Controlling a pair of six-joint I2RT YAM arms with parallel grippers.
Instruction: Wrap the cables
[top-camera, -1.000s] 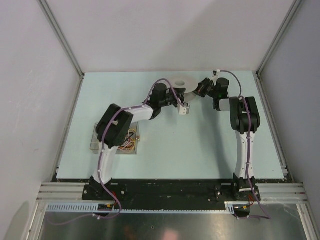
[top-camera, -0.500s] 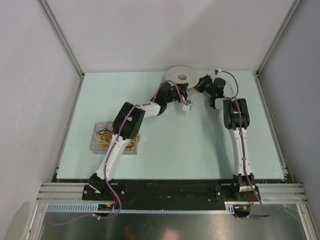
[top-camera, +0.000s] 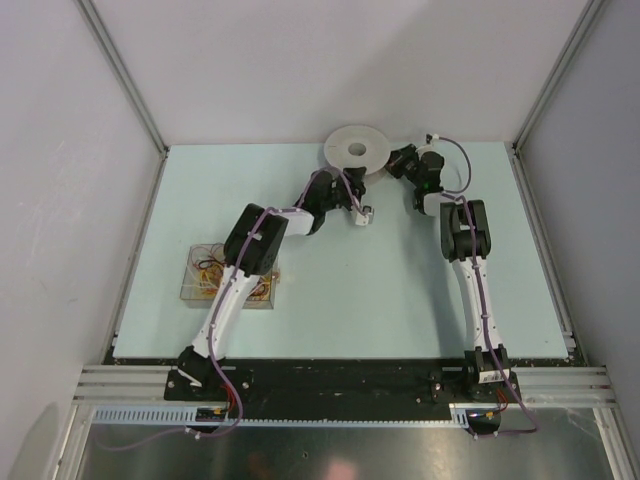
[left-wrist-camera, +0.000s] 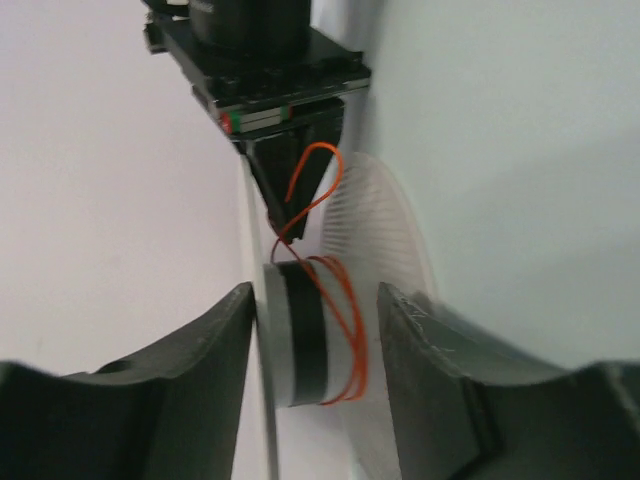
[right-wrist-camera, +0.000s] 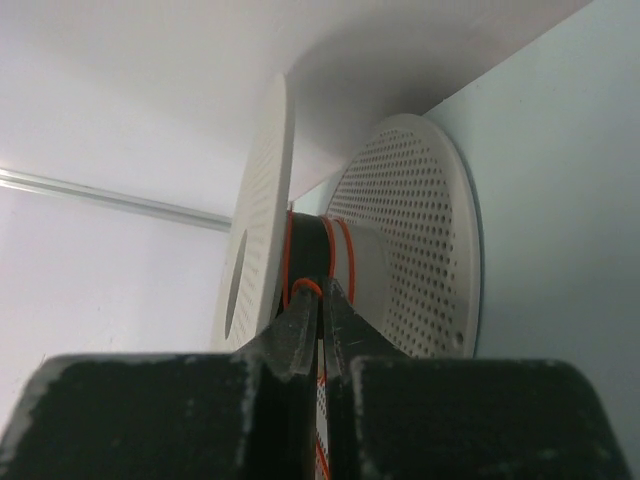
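Note:
A white perforated spool (top-camera: 356, 150) stands at the table's far edge against the back wall. An orange cable (left-wrist-camera: 345, 320) is wound a few turns round its hub (right-wrist-camera: 350, 265). My left gripper (left-wrist-camera: 315, 296) is open, one finger on each side of the hub, touching neither the hub nor the cable; in the top view it (top-camera: 352, 181) sits just in front of the spool. My right gripper (right-wrist-camera: 321, 296) is shut on a loop of the orange cable (right-wrist-camera: 306, 285) right at the hub. From the left wrist its pointed tips (left-wrist-camera: 290, 205) show pinching that loop.
A clear box (top-camera: 228, 278) with more thin yellow and orange cables sits at the table's left, beside the left arm's elbow. The back wall (top-camera: 330, 70) is right behind the spool. Aluminium rails edge the table on both sides.
My left gripper has opened; it was shut half a second ago. The left arm stretched out toward the spool, and the spool shifted slightly left and back. The right gripper stays shut.

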